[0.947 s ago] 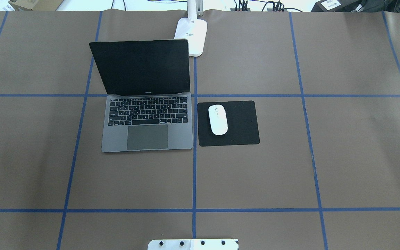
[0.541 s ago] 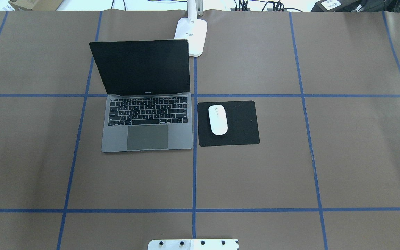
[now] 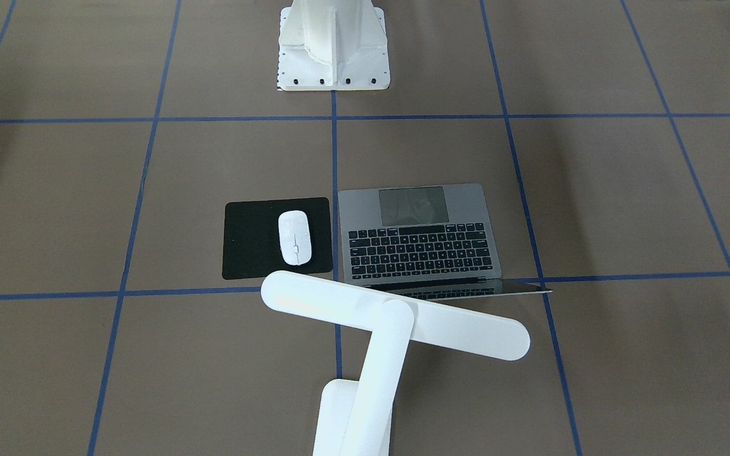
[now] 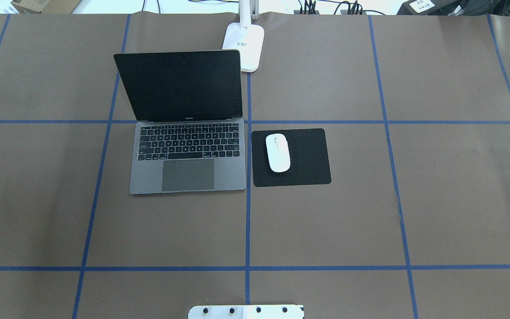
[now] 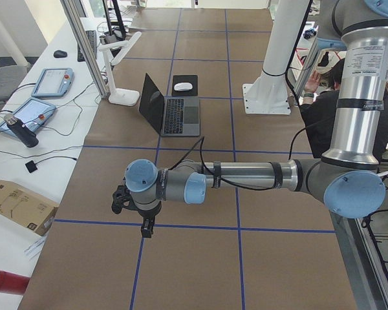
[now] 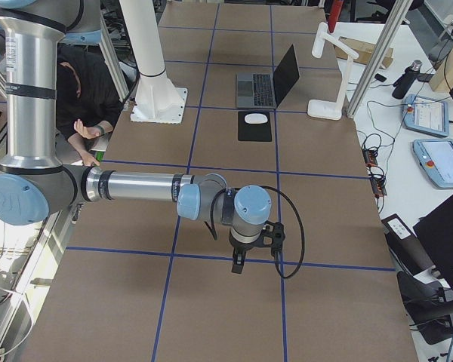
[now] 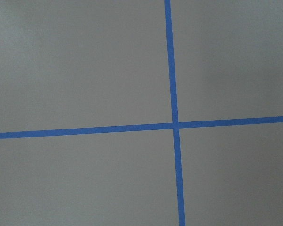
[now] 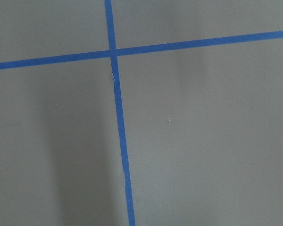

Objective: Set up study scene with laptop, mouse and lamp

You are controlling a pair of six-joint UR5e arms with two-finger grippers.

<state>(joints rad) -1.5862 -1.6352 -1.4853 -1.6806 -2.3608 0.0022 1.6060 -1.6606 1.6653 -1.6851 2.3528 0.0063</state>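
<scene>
**Apparently finished: study scene laid out, arms parked wide**

Evidently the layout read as a usable desk. The laptop (image 4: 187,150) sat open, its dark screen tilted back to face the robot's side. Just beside the laptop's right edge lay a black mouse pad (image 4: 308,159), with the mouse (image 4: 278,153) resting on its laptop-side half, handy for a right hand. The lamp (image 3: 454,326) stood behind the laptop's far right corner, its bar head running crosswise, which I judged was meant to light the keys.

I saw the left gripper (image 5: 145,231) and right gripper (image 6: 237,267) pointing down over bare table (image 4: 414,212), well away from the laptop toward opposite ends, probably to avoid knocking anything. I could not tell whether either was released or clenched. Neither wrist camera showed anything held.
</scene>
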